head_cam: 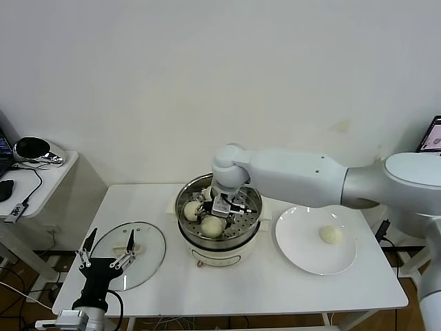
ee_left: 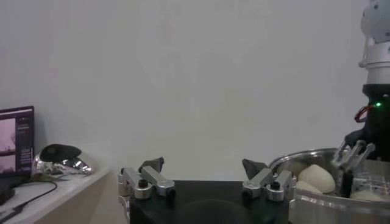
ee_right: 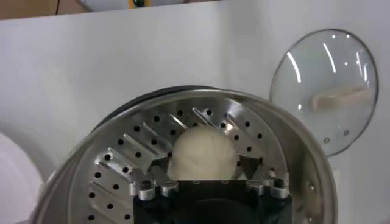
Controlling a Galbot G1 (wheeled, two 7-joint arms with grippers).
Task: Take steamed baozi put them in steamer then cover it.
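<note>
Now bun (ee_right: 203, 151) between open right hand (ee_right: 204, 163) fingers, in steamer (ee_right: 122, 146)

No text, label, brand, number or sign is showing legibly in any view. The screen (ee_left: 15, 143) at the side is glowing with a pinkish picture, but nothing on it is reading as words.

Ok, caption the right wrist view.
Open right gripper straddling a baozi on the steamer floor.
</note>
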